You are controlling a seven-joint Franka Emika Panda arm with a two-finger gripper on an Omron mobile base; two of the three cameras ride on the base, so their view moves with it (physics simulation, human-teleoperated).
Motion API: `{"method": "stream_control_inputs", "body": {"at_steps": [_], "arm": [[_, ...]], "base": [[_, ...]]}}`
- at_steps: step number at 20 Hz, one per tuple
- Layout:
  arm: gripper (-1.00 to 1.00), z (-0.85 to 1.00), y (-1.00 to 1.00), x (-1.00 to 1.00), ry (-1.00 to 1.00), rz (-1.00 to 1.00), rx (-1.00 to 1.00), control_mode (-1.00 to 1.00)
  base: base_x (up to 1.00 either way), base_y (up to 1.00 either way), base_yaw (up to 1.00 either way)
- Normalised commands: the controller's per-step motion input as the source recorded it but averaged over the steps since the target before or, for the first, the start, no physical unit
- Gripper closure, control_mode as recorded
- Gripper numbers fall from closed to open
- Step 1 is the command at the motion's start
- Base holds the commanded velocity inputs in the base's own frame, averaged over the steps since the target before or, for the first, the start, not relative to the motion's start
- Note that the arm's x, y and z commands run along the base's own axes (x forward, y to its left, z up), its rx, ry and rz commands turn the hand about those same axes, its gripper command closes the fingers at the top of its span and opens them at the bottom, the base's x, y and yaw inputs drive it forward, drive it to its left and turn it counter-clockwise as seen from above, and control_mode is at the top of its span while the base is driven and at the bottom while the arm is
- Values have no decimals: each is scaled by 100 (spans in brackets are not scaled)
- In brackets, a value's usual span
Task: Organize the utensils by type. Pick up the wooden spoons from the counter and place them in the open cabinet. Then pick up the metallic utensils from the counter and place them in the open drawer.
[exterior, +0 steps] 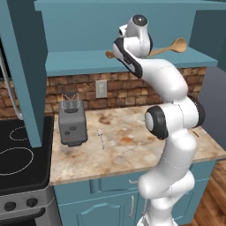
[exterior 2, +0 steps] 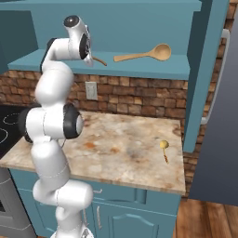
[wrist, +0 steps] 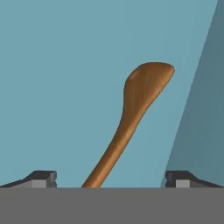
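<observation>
The bench (exterior: 132, 152) is a beige-and-brown marbled stone top on teal base cabinets, backed by a red-brown brick wall (exterior 2: 139, 100) with a pale outlet plate (exterior: 101, 88). At its left stand a grey toaster (exterior: 72, 123) and, beyond the edge, a black stovetop (exterior: 20, 152). A thin silver utensil (exterior: 101, 137) lies on the stone just right of the toaster, and a small utensil with a yellow rounded end (exterior 2: 164, 148) lies near the bench's right edge, well apart from it. Above, the open cabinet (exterior 2: 153, 69) has a flat teal shelf carrying 1 large wooden spoon (exterior 2: 144, 54). The end effector (wrist: 111, 177) is up at that shelf with its fingers spread wide, released, and a smaller wooden spoon (wrist: 131, 118) lies on the shelf between them, its bowl pointing away.
</observation>
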Motion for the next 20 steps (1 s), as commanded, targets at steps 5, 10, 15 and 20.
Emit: {"method": "stream_control_inputs", "body": {"at_steps": [5, 10, 15, 20], "arm": [[-100, -19, -50, -35, -1, 8, -10, -100], [-100, -2, -46, -47, -17, 6, -5, -100], [-100, 1, -20, -36, -38, 2, -3, -100], [-100, 4, -36, -90, -35, 0, 0, -100]], "base": [[0, 0, 0], [0, 0, 0], [0, 0, 0], [0, 0, 0]]}}
